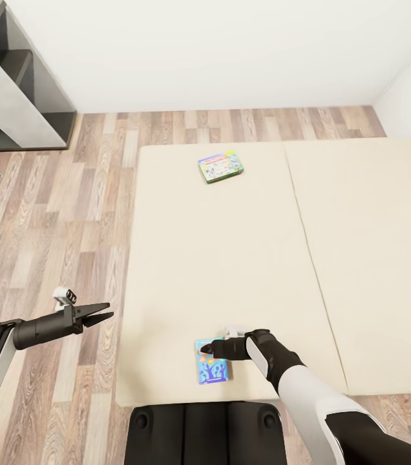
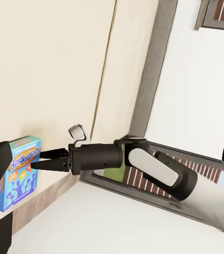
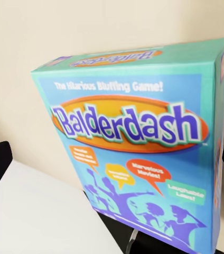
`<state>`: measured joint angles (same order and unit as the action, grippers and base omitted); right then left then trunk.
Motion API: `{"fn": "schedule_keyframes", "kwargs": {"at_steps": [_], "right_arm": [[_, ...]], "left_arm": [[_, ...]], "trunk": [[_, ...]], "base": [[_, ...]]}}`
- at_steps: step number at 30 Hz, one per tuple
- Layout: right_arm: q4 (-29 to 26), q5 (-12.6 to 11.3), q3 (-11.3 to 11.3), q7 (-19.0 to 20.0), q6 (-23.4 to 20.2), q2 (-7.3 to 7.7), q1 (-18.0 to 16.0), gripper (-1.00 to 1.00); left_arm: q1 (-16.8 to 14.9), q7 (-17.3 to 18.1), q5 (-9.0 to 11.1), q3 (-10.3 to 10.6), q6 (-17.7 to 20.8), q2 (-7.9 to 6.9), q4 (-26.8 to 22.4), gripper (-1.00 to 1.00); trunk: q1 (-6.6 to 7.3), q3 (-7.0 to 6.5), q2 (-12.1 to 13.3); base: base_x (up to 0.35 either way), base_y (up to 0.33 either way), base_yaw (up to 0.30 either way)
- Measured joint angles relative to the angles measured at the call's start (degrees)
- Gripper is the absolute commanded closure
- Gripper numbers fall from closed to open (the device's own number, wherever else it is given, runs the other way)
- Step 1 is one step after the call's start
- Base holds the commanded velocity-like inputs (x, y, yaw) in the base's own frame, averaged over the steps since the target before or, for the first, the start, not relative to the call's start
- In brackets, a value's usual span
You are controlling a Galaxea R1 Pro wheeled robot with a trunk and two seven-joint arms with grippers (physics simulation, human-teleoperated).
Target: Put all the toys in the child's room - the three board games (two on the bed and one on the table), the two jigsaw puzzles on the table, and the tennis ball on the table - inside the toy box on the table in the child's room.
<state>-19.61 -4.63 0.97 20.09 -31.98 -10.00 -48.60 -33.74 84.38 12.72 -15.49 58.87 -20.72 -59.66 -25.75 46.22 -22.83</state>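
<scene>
Blue game (image 1: 211, 362): at the near edge of the bed (image 1: 231, 258), the right gripper (image 1: 209, 350) at its far end with jaws parted; whether the fingers touch the box cannot be told, and the arm covers part of the lid. Green-bordered game (image 1: 220, 166): lying far up the same mattress section, print too small to read. Left gripper (image 1: 102, 314): open, empty, held over the floor (image 1: 50, 219) left of the bed, presumably kept clear.

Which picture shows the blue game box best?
The right wrist view: the blue game box is close enough to read "Balderdash". The head view shows it small at the near edge of the bed, at the right tool. The left wrist view shows it small and slanted.
</scene>
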Motion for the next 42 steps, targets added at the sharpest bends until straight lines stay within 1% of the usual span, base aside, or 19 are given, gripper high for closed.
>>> {"fn": "schedule_keyframes", "kwargs": {"at_steps": [8,31,42], "right_arm": [[-0.01,0.0,0.04,0.01,0.0,0.0,0.01,-1.0],[-0.01,0.0,0.02,0.01,0.0,0.0,0.01,-1.0],[-0.01,-0.01,0.0,0.01,0.0,0.0,0.01,-1.0]], "left_arm": [[-0.01,0.01,0.03,0.01,0.0,0.0,0.0,-1.0],[-0.01,0.0,0.05,0.0,0.02,0.0,0.0,-1.0],[-0.01,0.01,0.03,-0.01,0.03,0.0,0.0,-1.0]], "trunk": [[0.0,0.0,0.0],[0.0,0.0,0.0],[0.0,0.0,0.0]], "base": [[0.0,0.0,0.047],[0.0,0.0,0.001],[0.0,0.04,0.0]]}}
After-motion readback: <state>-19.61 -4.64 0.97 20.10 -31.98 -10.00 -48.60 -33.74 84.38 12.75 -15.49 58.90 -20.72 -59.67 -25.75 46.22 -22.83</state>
